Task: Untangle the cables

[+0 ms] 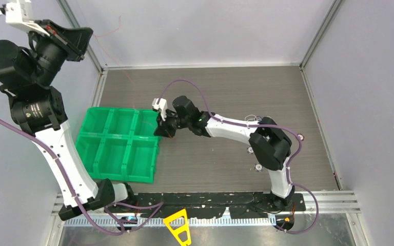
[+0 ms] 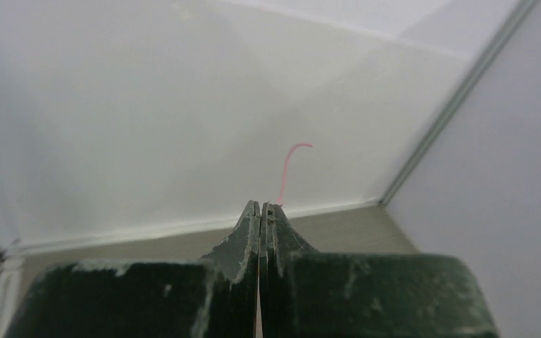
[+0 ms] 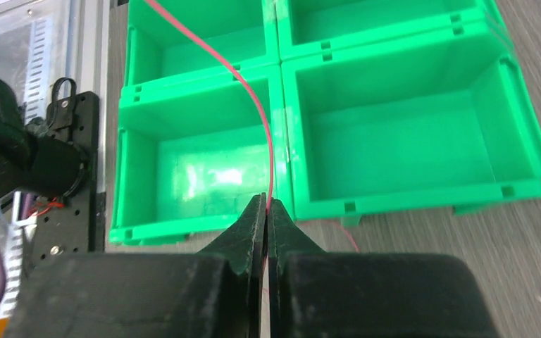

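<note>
Red cable (image 3: 257, 105) is stretching from the right gripper (image 3: 266, 204), pressed together on it beside the green tray (image 3: 183, 95), up to the raised left gripper (image 2: 260, 208) (pinching near its curled tip); pulling harder is risking that short end slipping free.

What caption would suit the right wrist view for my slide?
Right gripper shut on a thin red cable that arcs up across the green bin tray.
</note>
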`<state>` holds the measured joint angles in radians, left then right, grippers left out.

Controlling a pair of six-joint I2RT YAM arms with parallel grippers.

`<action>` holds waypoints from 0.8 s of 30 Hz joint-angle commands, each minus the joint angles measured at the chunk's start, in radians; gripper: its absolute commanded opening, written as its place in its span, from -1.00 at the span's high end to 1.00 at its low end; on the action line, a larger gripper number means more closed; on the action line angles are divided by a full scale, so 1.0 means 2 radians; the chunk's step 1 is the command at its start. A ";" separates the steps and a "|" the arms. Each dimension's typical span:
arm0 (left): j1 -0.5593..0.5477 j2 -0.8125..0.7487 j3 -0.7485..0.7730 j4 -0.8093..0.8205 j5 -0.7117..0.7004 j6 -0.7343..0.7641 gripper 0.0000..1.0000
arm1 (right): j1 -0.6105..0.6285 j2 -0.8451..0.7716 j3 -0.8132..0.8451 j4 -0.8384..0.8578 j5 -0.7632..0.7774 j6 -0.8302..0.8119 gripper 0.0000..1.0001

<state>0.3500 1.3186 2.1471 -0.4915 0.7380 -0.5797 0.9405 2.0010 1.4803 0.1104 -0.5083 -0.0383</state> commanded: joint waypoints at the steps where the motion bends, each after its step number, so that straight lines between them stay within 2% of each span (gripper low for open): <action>1: 0.005 -0.030 -0.083 -0.123 -0.107 0.221 1.00 | -0.023 -0.104 -0.013 0.023 -0.030 0.040 0.89; 3: 0.001 -0.052 -0.166 -0.138 -0.058 0.302 1.00 | -0.041 -0.140 -0.009 0.017 -0.049 0.066 0.89; 5: -0.019 -0.079 -0.222 -0.162 -0.017 0.345 1.00 | -0.060 -0.162 0.009 0.008 -0.069 0.094 0.89; 9: -0.113 -0.137 -0.356 -0.170 -0.011 0.399 1.00 | -0.105 -0.171 0.041 0.035 -0.106 0.193 0.89; 12: -0.176 -0.165 -0.411 -0.130 0.017 0.382 1.00 | -0.108 -0.167 0.058 0.038 -0.108 0.226 0.89; 16: -0.241 -0.167 -0.438 -0.069 0.028 0.326 1.00 | -0.108 -0.162 0.043 0.076 -0.118 0.275 0.89; 24: -0.254 -0.178 -0.509 0.093 0.044 0.204 0.97 | -0.108 -0.175 -0.005 0.152 -0.151 0.345 0.89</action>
<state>-0.1555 0.9844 1.2003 -0.5430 0.7994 -0.0326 0.7254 1.6642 1.4967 0.2813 -0.7559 0.5407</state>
